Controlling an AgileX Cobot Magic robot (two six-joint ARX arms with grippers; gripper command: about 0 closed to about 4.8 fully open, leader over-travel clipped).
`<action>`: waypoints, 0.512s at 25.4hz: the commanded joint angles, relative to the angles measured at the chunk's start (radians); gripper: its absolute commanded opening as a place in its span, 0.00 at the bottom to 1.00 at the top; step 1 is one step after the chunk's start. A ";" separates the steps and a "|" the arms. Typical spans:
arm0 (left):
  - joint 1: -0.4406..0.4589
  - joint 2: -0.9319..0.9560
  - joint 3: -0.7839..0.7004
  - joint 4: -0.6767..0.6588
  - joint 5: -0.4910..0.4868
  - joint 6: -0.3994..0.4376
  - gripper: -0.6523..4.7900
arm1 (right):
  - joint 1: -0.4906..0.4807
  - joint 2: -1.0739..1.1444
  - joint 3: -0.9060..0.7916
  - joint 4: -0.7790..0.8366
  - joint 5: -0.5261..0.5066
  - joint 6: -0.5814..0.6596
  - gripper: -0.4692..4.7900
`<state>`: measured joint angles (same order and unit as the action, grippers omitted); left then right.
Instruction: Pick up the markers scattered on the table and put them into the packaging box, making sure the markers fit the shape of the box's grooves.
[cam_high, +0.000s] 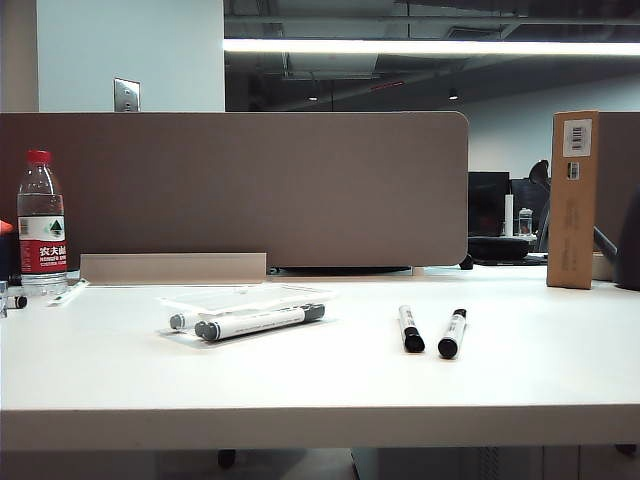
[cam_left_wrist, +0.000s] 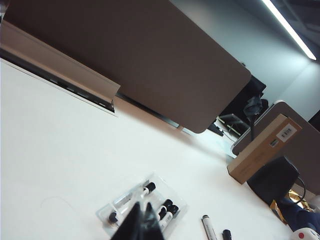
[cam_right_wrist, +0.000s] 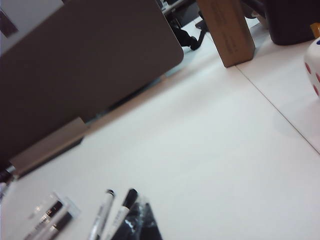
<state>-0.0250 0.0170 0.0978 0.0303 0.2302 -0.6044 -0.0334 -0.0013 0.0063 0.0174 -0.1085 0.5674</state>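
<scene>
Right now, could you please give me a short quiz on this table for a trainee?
1. How many markers lie between the clear tray and the cardboard box?
2. True or false: the bottle stands right of that box.
3. The left claw and right claw hover at the table's near side. Which is nearer the tray: A left, B right?
Key: 1 two; 2 false; 3 A.

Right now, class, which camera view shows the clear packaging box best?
The left wrist view: the packaging box is seen from above, grooves and markers inside visible. The exterior view shows it edge-on; the right wrist view shows only one end.
</scene>
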 joint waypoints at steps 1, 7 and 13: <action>0.000 0.136 0.140 -0.135 0.011 0.084 0.11 | 0.002 0.003 0.008 0.100 0.003 0.095 0.08; -0.013 0.600 0.389 -0.134 0.207 0.154 0.11 | 0.001 0.040 0.098 0.009 0.059 0.140 0.08; -0.143 0.933 0.628 -0.200 0.263 0.275 0.11 | 0.001 0.207 0.183 0.008 0.020 0.140 0.08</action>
<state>-0.1387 0.9134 0.6834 -0.1493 0.4763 -0.3981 -0.0334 0.1673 0.1642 0.0097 -0.0612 0.7040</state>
